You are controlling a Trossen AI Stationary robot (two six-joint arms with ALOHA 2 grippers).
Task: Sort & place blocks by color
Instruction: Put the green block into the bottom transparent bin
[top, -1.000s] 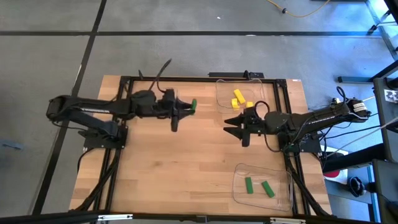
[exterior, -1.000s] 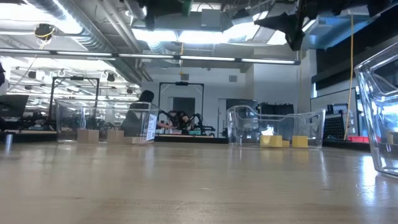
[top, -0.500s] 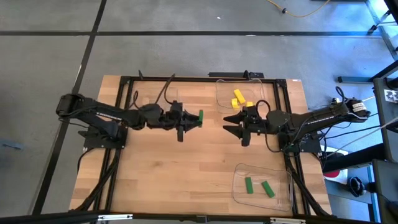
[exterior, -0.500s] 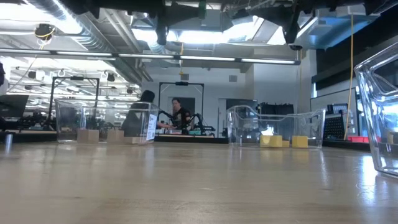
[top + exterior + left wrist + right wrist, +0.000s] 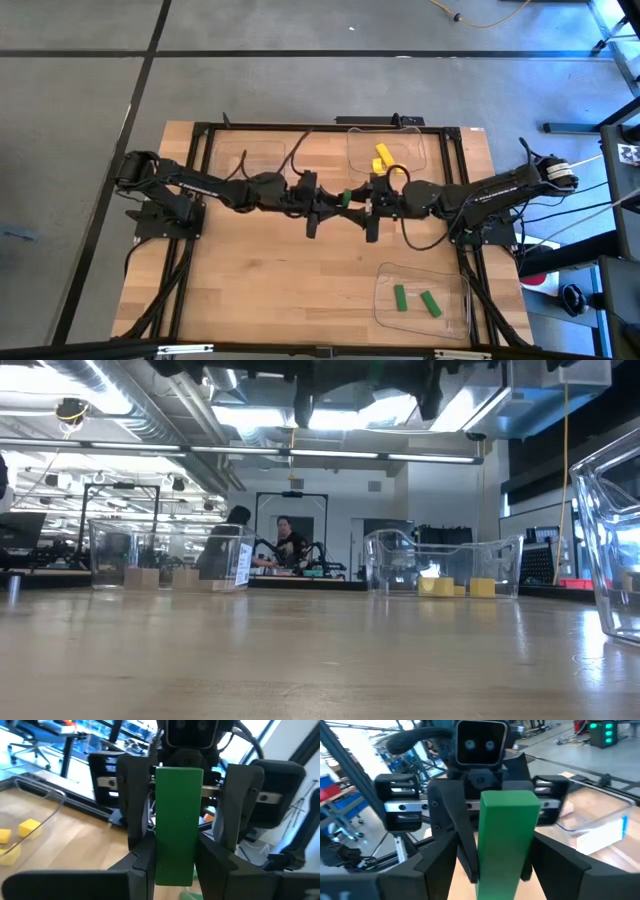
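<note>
Nearest me, at five o'clock on the table, two green blocks (image 5: 415, 300) already lay in a clear tray (image 5: 384, 282). At centre, my left gripper (image 5: 330, 199) clenched a green bar (image 5: 346, 198) between the right gripper's (image 5: 362, 201) spread fingers, a mid-air handover. Yellow blocks (image 5: 383, 156) sat in the one o'clock tray (image 5: 356, 140).

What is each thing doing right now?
left gripper: jaws shut on the green block, above the table.
right gripper: jaws open, either side of that block.
green block: held in the air, between both arms.
yellow blocks: lying in the far tray.
two green blocks: lying in the near tray.
</note>
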